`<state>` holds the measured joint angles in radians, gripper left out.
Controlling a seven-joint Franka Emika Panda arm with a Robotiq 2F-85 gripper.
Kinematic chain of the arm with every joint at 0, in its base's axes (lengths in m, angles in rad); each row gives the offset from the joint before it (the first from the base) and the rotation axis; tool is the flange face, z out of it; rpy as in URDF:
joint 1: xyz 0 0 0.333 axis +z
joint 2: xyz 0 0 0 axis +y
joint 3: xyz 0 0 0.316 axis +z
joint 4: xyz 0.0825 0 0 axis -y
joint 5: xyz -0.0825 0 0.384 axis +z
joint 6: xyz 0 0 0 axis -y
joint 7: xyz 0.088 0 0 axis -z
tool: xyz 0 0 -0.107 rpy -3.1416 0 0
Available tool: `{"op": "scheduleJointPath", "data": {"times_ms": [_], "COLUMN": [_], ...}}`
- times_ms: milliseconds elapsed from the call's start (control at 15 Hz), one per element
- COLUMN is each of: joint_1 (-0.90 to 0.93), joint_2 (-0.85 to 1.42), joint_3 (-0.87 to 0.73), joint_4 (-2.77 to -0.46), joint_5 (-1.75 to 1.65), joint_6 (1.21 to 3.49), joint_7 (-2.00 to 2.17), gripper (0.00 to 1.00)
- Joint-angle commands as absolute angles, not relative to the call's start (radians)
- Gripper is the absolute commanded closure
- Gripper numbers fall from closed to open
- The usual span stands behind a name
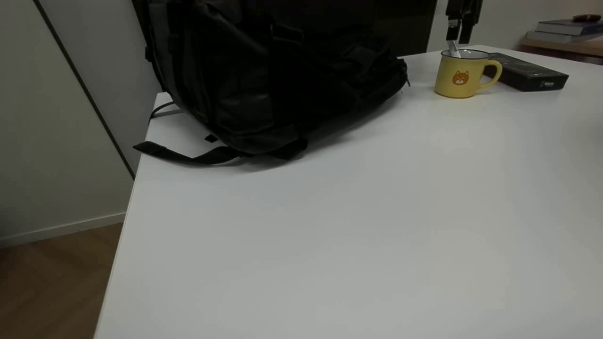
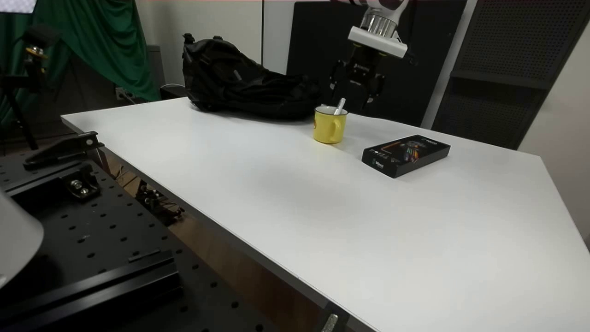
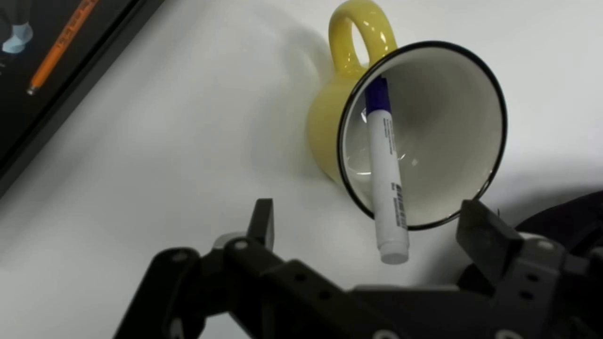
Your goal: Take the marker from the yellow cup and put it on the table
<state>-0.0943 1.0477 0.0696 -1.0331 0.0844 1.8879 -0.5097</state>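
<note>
slim white marker with a purple cap was just leaning in the glossy yellow mug, white end poking past the rim, mug upright on the smooth white table, black two-fingered gripper right above it, jaws spread wide

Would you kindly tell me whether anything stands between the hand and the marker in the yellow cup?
Nothing visible stands between the open hand and the marker, whose white end pokes above the yellow cup. The cup's wall surrounds the dark end, so lifting it clear likely comes first.
</note>
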Motion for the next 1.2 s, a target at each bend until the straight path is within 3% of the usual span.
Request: {"op": "scheduleJointPath", "data": {"times_ms": [0,67,133,267,867,1133], "joint_1": [-0.090,-0.090,-0.089,-0.087,-0.077,-0.066], "joint_2": [1.038,1.036,1.035,1.033,1.038,1.026], "joint_3": [0.071,0.072,0.072,0.071,0.066,0.060], "joint_4": [-1.023,-1.024,-1.025,-1.029,-1.026,-1.029], "joint_5": [0.058,0.056,0.055,0.053,0.033,0.020], "joint_6": [1.879,1.880,1.880,1.885,1.895,1.899], "joint_7": [-0.468,-0.469,-0.470,-0.469,-0.456,-0.442], "gripper": [0.00,0.00,0.25,0.32,0.95,0.97]}}
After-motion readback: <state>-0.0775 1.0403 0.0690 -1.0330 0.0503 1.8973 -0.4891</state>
